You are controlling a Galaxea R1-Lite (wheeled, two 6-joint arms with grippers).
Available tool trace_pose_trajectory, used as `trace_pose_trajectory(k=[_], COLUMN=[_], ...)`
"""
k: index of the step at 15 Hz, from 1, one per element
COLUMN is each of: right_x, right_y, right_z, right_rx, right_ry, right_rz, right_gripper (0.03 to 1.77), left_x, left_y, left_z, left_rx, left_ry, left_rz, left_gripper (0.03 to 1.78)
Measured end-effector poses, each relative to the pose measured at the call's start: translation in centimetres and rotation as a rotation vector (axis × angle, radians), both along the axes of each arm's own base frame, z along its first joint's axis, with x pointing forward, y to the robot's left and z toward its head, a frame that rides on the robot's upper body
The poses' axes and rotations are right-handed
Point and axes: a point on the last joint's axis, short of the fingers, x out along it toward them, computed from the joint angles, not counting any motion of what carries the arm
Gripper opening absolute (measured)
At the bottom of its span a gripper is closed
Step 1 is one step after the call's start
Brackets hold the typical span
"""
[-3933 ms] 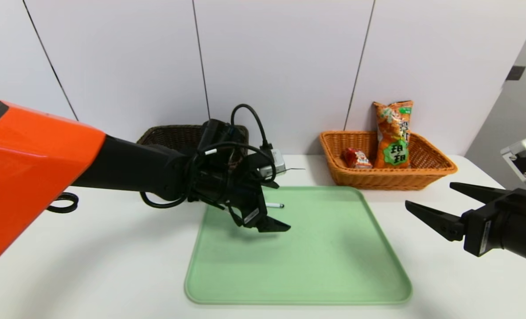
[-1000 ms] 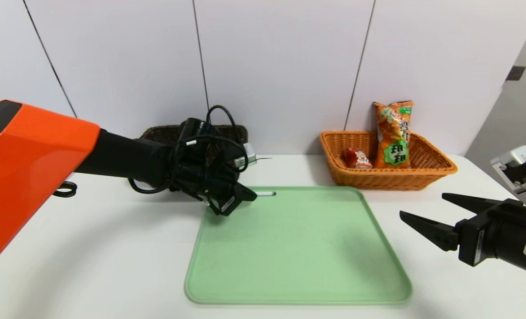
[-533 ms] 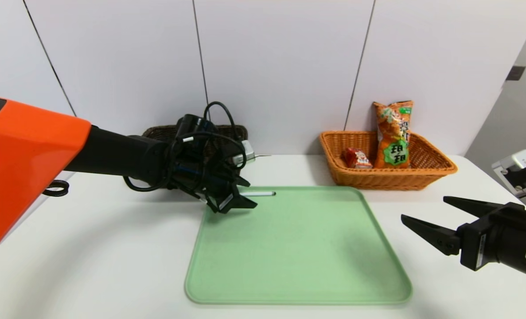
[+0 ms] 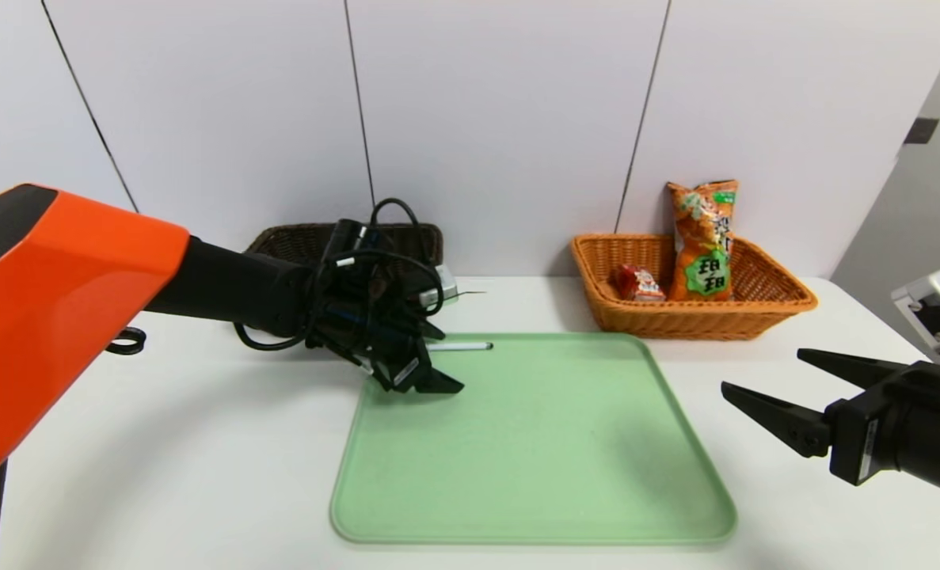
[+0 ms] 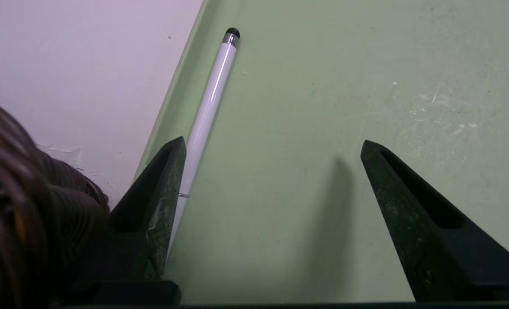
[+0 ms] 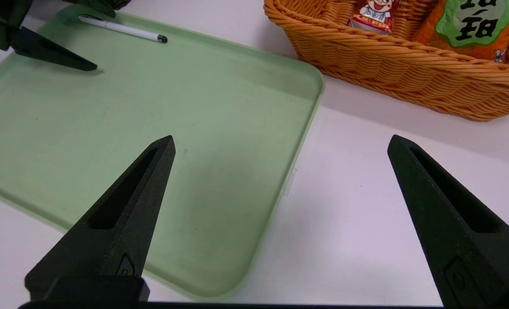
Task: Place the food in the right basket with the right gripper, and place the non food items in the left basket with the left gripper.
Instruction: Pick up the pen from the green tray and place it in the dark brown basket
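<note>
One white pen (image 4: 460, 347) lies on the green tray (image 4: 541, 443) along its far edge, the spread, unloaded left gripper (image 4: 443, 359) over it; the right gripper (image 4: 761, 369) waits beyond the tray's right side, spread and holding nothing, while the snack bag (image 4: 704, 241) and red carton (image 4: 638, 283) sit in the orange basket (image 4: 691, 323)

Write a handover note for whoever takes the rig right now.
Left hand: open and holding nothing, low over the green tray's far left corner, beside the white pen.
Right hand: open, idle, off the tray's right side.
Done: snack bag and red carton are in the orange basket.
Left: the pen, lying along the tray's far edge, goes into the dark basket with the left hand.
Contents of the dark basket can't be made out behind the arm; check them.
</note>
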Motion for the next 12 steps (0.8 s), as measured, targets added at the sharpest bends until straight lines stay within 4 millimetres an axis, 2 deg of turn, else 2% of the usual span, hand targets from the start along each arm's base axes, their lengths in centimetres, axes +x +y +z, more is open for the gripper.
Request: trace_pose_trajectory(k=[7,12], right_x=[-0.38,-0.39], right_y=[-0.11,-0.11], right_z=[-0.22,-0.27], right_rx=[-0.001,-0.001], right_ry=[0.003,0.005], right_rz=[0.000,0.001], right_gripper=[1.71,1.71], left_x=[0.31,0.54], left_y=[-0.14,-0.07], left_z=[-1.00,-1.05], left_rx=[0.009,0.006], left_ry=[0.020,0.024], left_rz=[0.000,0.008], left_gripper=[1.61,1.65])
